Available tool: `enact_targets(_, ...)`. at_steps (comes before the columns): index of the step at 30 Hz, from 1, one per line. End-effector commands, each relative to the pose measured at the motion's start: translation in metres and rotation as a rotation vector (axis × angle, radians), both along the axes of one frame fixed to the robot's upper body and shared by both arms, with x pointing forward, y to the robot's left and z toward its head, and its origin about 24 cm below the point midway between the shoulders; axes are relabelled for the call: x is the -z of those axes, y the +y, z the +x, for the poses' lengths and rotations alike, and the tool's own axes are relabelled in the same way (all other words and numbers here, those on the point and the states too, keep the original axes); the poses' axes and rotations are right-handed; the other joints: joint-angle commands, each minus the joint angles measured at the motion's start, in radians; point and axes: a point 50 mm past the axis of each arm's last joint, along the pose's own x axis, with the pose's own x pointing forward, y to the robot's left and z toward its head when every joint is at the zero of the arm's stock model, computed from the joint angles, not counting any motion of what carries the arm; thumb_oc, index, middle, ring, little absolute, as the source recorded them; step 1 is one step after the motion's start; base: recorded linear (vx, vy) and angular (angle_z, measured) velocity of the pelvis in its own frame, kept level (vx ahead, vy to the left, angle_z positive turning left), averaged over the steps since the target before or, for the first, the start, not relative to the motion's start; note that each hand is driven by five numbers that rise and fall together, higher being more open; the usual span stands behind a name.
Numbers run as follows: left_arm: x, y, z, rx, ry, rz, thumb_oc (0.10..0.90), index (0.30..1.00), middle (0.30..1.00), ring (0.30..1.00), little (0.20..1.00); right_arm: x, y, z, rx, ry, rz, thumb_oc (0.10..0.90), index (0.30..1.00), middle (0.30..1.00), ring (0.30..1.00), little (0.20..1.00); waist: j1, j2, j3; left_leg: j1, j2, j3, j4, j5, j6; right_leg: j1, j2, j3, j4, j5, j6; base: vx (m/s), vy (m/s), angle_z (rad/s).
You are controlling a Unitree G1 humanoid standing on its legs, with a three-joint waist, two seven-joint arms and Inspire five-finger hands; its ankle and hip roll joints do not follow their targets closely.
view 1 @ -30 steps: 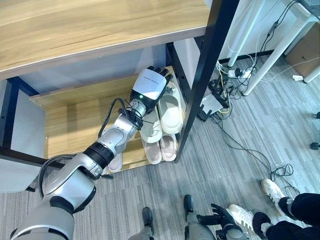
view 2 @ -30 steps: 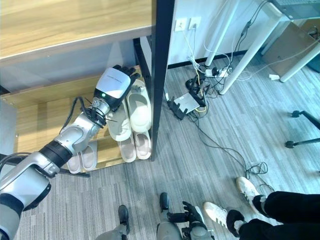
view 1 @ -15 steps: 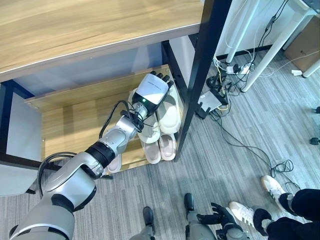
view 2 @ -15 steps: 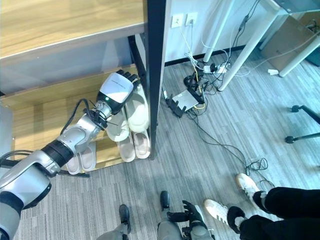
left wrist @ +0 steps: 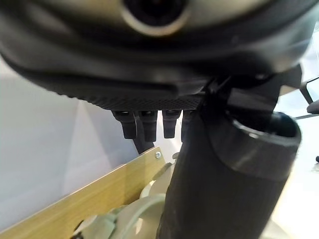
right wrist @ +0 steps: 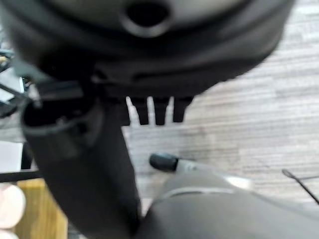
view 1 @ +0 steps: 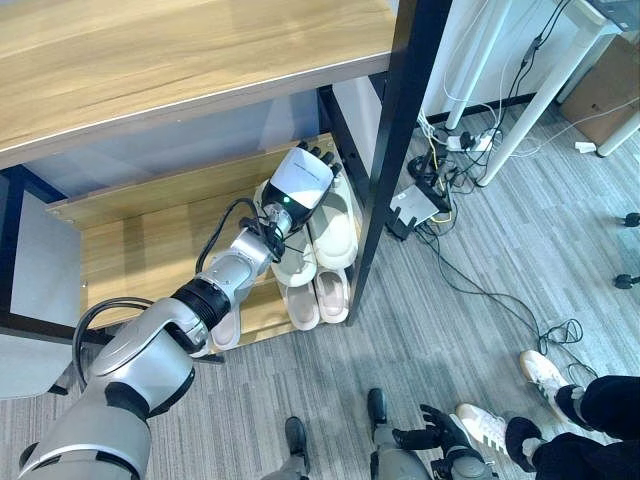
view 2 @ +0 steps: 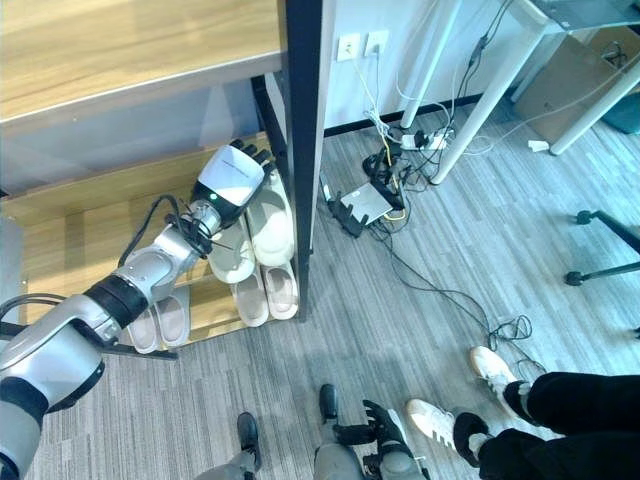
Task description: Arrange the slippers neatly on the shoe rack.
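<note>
- The left hand point(view 1: 298, 180), dark-fingered with a white back shell, reaches into the wooden shoe rack point(view 1: 150, 235) and lies over the pair of cream-white foam slippers point(view 1: 335, 225) on the lower shelf.
- In the left wrist view its fingers point(left wrist: 149, 124) run out straight and relaxed, holding nothing; the cream slippers show just beneath them, by the shelf's back edge.
- The cream pair lies directly under and slightly to the thumb side of the hand, long axis running front-to-back on the shelf, at a wide angle to the forearm, toes toward the rack's rear.
- A second pair, pale pink slippers point(view 1: 318, 300), sits nearer the wrist at the shelf's front edge, lying the same way.
- I judge the next move to be a nudge or press along that front-to-back axis to square the cream pair against the black rack post point(view 1: 390, 150).
- The right hand point(view 1: 432, 435) hangs low, well apart from the rack; its fingers look loosely extended.
- The left hand is clearly the nearer one.
</note>
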Motion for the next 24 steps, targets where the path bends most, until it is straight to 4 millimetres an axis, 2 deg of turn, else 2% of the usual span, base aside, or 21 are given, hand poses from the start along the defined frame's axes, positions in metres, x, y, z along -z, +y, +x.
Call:
enact_targets(1, -0.105, -0.011, 0.011, 0.001, -0.351, -0.051, 0.8, 0.9, 0.9, 0.9, 0.9, -0.004, -0.015, -0.003, -0.006, -0.023, -0.061, 0.8, 0.9, 0.9, 0.9, 0.9, 0.004, 0.03, 0.002, -0.001, -0.024, 0.054, 0.003, -0.095, -0.013, 0.056, 0.023, 0.003, 0.011, -0.147, 0.089, 0.0, 0.0, 0.0)
enact_targets(14, -0.108, -0.01, 0.014, -0.011, -0.345, -0.079, 0.8, 0.9, 0.9, 0.9, 0.9, -0.001, -0.017, -0.009, 0.006, -0.002, -0.062, 0.8, 0.9, 0.9, 0.9, 0.9, -0.004, 0.026, -0.004, -0.003, -0.022, 0.056, 0.003, -0.095, -0.013, 0.049, 0.024, 0.009, 0.013, -0.144, 0.088, 0.0, 0.0, 0.0)
enact_targets(24, -0.097, -0.011, 0.012, 0.002, -0.26, -0.186, 0.8, 0.9, 0.9, 0.9, 0.9, 0.0, -0.014, -0.01, 0.039, 0.006, -0.036, 0.8, 0.9, 0.9, 0.9, 0.9, 0.009, 0.028, -0.009, 0.014, -0.026, 0.052, 0.003, -0.096, -0.011, 0.067, 0.023, 0.005, 0.014, -0.149, 0.085, 0.0, 0.0, 0.0)
